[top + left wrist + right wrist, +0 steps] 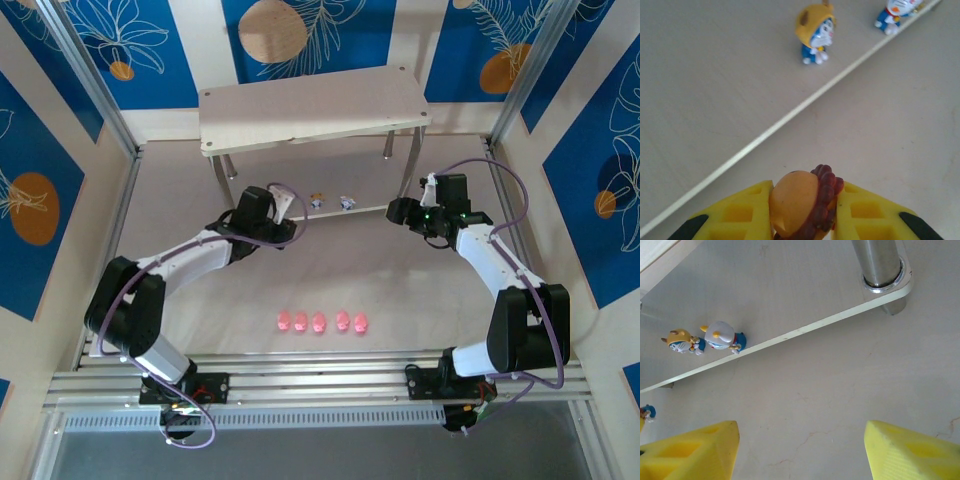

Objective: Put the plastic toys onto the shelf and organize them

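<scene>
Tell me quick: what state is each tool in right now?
Left tool: closed, holding the brown-maned figurine.
Right tool: open, holding nothing.

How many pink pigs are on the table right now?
5. All in one row on the table, toward its near edge: leftmost pig, second pig, middle pig, fourth pig, rightmost pig. Others could be hidden beneath the shelf.

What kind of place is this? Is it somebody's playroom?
Probably not a playroom: it looks like a robot test booth. A left arm and a right arm are bolted to metal rails, blue patterned walls box in the table, and pink toys sit in a neat row.
</scene>
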Controlling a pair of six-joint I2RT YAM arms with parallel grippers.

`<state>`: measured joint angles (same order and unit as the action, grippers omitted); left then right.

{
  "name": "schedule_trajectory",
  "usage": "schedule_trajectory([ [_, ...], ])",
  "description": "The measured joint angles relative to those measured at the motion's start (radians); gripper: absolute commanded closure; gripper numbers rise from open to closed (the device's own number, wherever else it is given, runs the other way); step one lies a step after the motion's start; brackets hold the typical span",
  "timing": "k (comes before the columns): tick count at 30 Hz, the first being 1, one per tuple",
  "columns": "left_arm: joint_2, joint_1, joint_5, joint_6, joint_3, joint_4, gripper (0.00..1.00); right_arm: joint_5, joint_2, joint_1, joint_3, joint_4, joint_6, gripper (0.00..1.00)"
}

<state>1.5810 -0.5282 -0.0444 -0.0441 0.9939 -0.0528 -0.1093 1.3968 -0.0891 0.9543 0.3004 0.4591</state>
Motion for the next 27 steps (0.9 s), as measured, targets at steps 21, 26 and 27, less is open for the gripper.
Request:
schedule_trajectory([
  [21,0.125,0.075,-0.030,0.000,0.069,0.179,0.80,0.000,0.001,-0.008,0.023,-0.001,0.002,0.32],
  [26,0.141,0.087,-0.085,0.001,0.069,0.225,0.79,0.000,0.004,-0.015,0.027,-0.001,0.004,0.32],
  [27,0.145,0.090,-0.097,0.001,0.069,0.233,0.79,0.000,0.006,-0.016,0.027,-0.002,0.004,0.32],
])
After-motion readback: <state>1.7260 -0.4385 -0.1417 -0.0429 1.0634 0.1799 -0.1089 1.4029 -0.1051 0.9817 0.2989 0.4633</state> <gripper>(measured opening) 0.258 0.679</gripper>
